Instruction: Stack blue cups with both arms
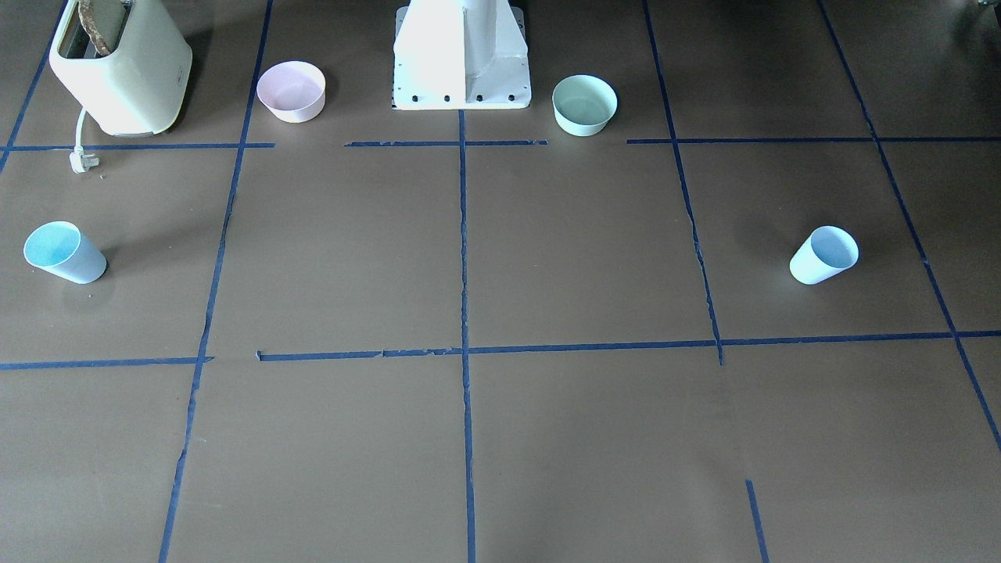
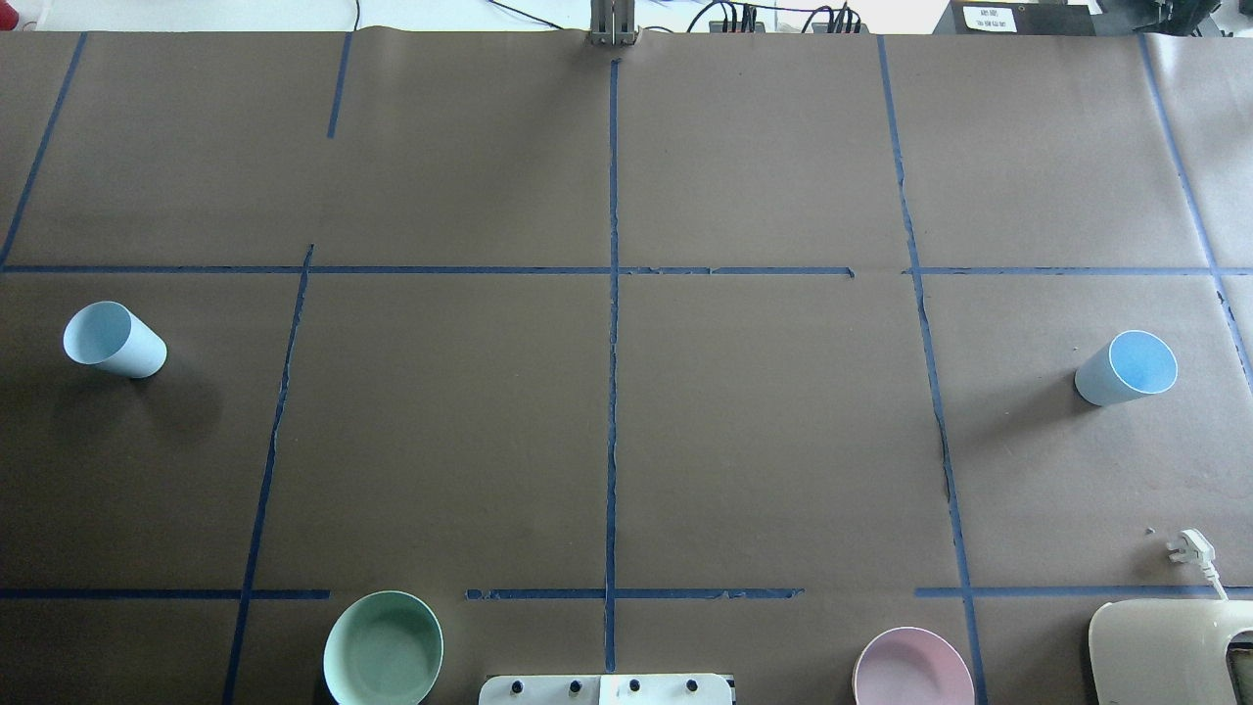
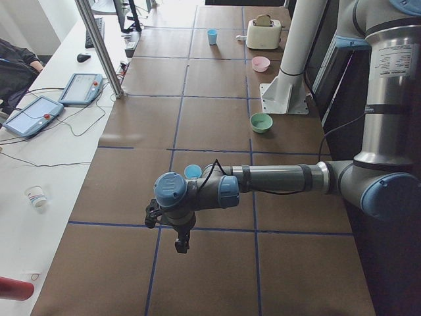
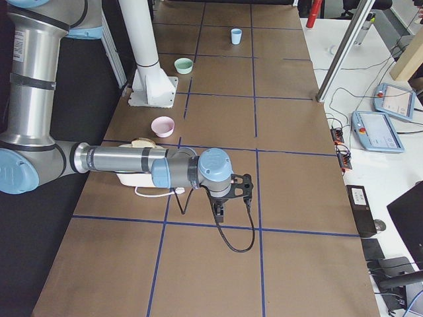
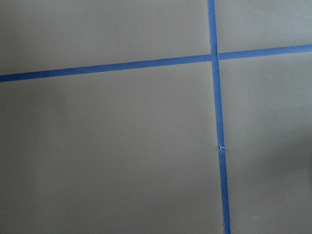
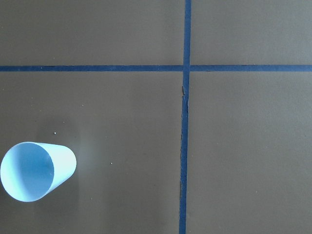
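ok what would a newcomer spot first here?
The left blue cup and the right blue cup stand upright at opposite ends of the taped brown table, far apart. A mint-green bowl and a pink bowl flank the white pedestal; a cream toaster sits beyond the pink bowl, on the robot's right.

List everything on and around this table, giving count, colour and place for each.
left blue cup: one, light blue, upright at the table's left end
right blue cup: one, light blue, upright at the table's right end
mint-green bowl: one, mint green, left of the pedestal
pink bowl: one, pale pink, right of the pedestal
toaster: one, cream, right near corner
plug: one, white, loose beside the toaster
pedestal: one, white, middle of the robot's edge
tape lines: several, blue, a grid on the brown table
left arm: one, grey; black left end effector points down
right arm: one, grey; black right end effector points down
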`<act>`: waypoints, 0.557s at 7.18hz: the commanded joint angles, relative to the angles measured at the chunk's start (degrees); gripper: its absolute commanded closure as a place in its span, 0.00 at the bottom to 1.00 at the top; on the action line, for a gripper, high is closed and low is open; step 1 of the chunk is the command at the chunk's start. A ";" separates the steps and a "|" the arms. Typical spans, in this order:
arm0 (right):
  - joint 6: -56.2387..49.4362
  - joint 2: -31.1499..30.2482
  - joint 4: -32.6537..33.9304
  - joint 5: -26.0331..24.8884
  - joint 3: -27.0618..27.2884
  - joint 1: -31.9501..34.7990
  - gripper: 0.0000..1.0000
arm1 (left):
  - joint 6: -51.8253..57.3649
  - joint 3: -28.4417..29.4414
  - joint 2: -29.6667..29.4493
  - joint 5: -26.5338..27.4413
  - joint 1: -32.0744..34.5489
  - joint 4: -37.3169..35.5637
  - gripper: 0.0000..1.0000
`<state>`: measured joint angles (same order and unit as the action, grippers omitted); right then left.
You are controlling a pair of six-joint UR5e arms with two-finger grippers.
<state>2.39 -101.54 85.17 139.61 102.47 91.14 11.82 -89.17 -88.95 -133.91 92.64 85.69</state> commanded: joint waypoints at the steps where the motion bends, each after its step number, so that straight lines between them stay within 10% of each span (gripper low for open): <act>1: 0.07 0.03 0.00 0.05 0.09 0.00 0.00 | -0.66 -1.00 -0.09 -0.12 -0.09 0.09 0.00; 4: 0.07 0.03 -0.09 0.05 0.45 0.00 0.00 | -11.45 -7.57 -0.09 -2.23 -2.10 0.09 0.00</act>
<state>2.46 -101.51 85.11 139.66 102.78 91.14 3.80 -93.93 -89.12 -135.52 91.31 85.80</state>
